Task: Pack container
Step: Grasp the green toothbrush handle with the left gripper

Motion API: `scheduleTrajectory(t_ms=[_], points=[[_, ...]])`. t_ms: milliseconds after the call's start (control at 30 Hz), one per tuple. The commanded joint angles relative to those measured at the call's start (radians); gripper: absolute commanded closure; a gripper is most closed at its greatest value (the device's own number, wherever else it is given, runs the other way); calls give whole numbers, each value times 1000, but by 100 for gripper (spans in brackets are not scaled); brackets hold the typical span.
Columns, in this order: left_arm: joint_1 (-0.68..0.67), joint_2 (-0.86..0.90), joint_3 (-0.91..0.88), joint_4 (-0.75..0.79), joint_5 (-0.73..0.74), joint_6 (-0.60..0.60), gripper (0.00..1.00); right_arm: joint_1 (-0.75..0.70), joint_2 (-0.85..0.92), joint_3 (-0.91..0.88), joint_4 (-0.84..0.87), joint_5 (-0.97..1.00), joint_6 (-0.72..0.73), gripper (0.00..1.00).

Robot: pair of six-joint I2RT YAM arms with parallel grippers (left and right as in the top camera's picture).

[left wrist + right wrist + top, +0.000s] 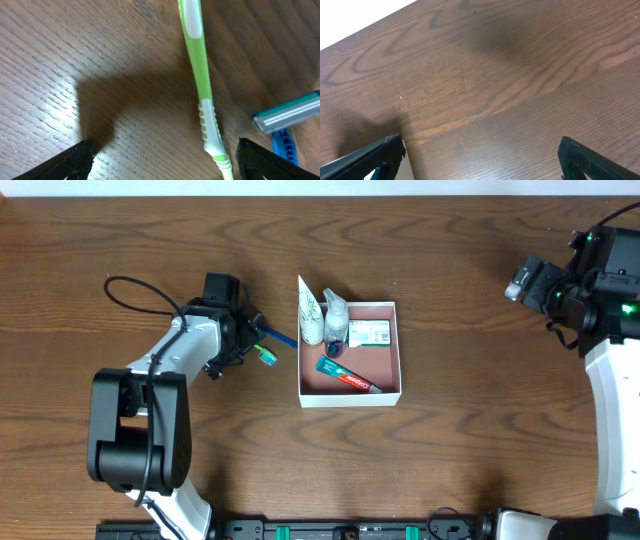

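The container (398, 350) is a shallow white box with a pink inside, at the table's middle. It holds a toothpaste tube (349, 376), a white tube (311, 318), a small bottle (336, 325) and a flat packet (368, 332). My left gripper (248, 340) is open just left of the box, low over the table. In the left wrist view a green and white toothbrush (199, 82) lies between the open fingers (167, 160), close to the right finger. A blue razor (287, 117) lies just outside that finger. My right gripper (524, 281) is open and empty at the far right.
The toothbrush (266, 354) and the razor (282, 336) lie on bare wood between the left gripper and the box's left wall. The right wrist view shows only wood grain between its open fingers (482, 157). A black cable (140, 285) loops behind the left arm.
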Motion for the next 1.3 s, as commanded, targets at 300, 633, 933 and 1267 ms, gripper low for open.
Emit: scheduleTrajectory(t_ms=[300, 633, 933, 1267], points=[[6, 98, -9, -117, 8, 11, 12, -6, -3, 13, -1, -3, -11, 1], [6, 98, -9, -267, 28, 42, 12, -6, -3, 13, -1, -3, -11, 1], [6, 98, -9, -177, 27, 163, 30, -6, -3, 13, -1, -3, -11, 1], [6, 98, -9, -129, 20, 172, 65, -6, -3, 13, -1, -3, -11, 1]])
